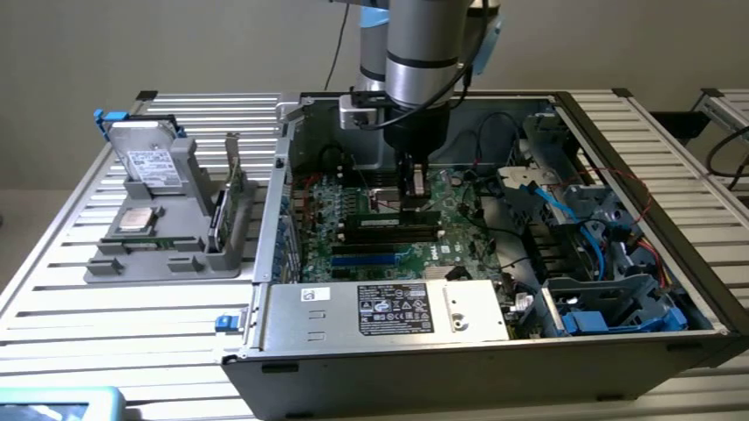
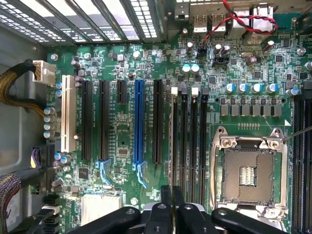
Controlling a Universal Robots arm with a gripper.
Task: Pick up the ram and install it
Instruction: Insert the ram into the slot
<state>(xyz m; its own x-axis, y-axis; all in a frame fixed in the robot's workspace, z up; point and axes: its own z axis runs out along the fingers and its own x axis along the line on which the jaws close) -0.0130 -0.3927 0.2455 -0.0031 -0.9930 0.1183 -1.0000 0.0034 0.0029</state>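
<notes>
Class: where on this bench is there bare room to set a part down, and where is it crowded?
Free: the slatted table in front of the grey tray, and its strip beyond the case on the exterior view's right. Crowded: inside the case, where cables tangle and the gripper, shut on the ram, sits over the memory slots.

arm [image 1: 424, 44]: vertical, wrist down | end effector [image 2: 171, 189]: fingers [image 2: 165, 204] nearly together, pointing down
</notes>
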